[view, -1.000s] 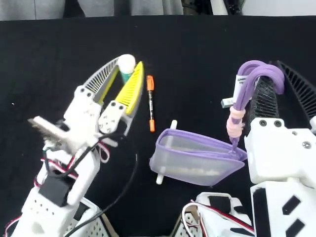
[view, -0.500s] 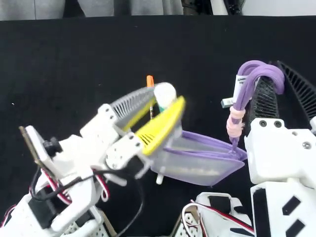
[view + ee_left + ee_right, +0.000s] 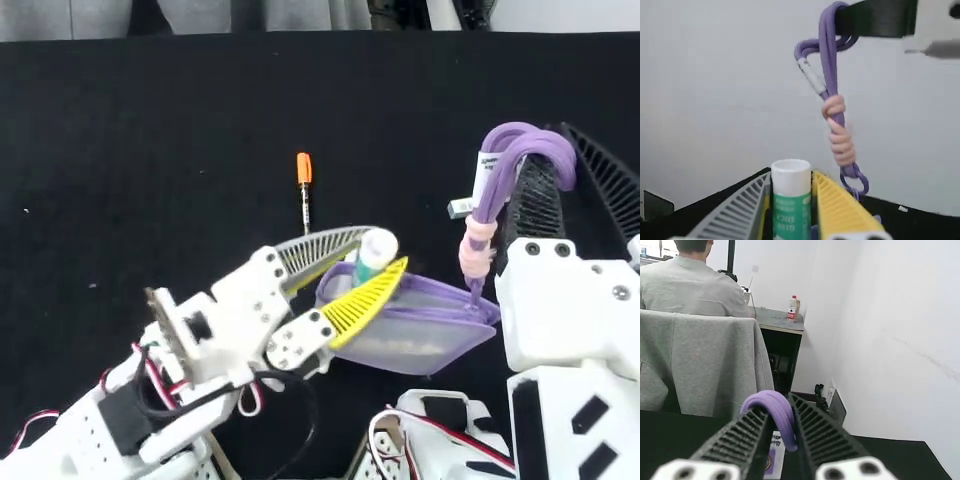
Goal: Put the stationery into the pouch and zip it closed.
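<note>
Left hand [image 3: 388, 249] has carried glue stick [image 3: 375, 256] over pouch [image 3: 432, 326]

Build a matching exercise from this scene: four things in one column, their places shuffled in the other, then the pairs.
Things
1. glue stick
2. pen
3. cord
4. pouch

Places
A. caught in the right gripper
B. lying loose on the table, beyond the pouch
C. lying open on the table
D. held in the left gripper, at the pouch's open rim

Pairs: 1-D, 2-B, 3-A, 4-C
</note>
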Available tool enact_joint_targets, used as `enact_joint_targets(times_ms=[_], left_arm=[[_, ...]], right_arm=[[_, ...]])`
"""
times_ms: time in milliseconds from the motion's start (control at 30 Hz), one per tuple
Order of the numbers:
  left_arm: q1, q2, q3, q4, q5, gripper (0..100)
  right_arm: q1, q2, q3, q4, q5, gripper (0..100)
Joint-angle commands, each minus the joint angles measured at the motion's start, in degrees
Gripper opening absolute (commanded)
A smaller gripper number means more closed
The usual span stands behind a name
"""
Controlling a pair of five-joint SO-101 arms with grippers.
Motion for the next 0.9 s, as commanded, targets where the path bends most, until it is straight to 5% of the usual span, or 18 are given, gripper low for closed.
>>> enact_joint_targets(times_ms=[0, 233, 333, 567, 867], left_arm=[[1.1, -0.44, 2.77, -0.79, -3.96, 3], [0.4, -0.44, -1.45, 7.12, 1.05, 15], [-4.18, 0.0, -11.47, 14.68, 6.33, 16], [-13.41, 4.75, -36.88, 34.64, 4.66, 20], [-38.2, 26.2, -41.1, 38.33, 12.22, 20]], right_arm=[[-0.09, 1.45, 0.31, -1.49, 0.7, 1.1], [-0.09, 1.45, 0.31, -1.49, 0.7, 1.1], [-0.09, 1.45, 0.31, -1.49, 0.7, 1.1], [-0.09, 1.45, 0.31, -1.49, 0.7, 1.1], [-0.09, 1.45, 0.31, -1.49, 0.7, 1.1]])
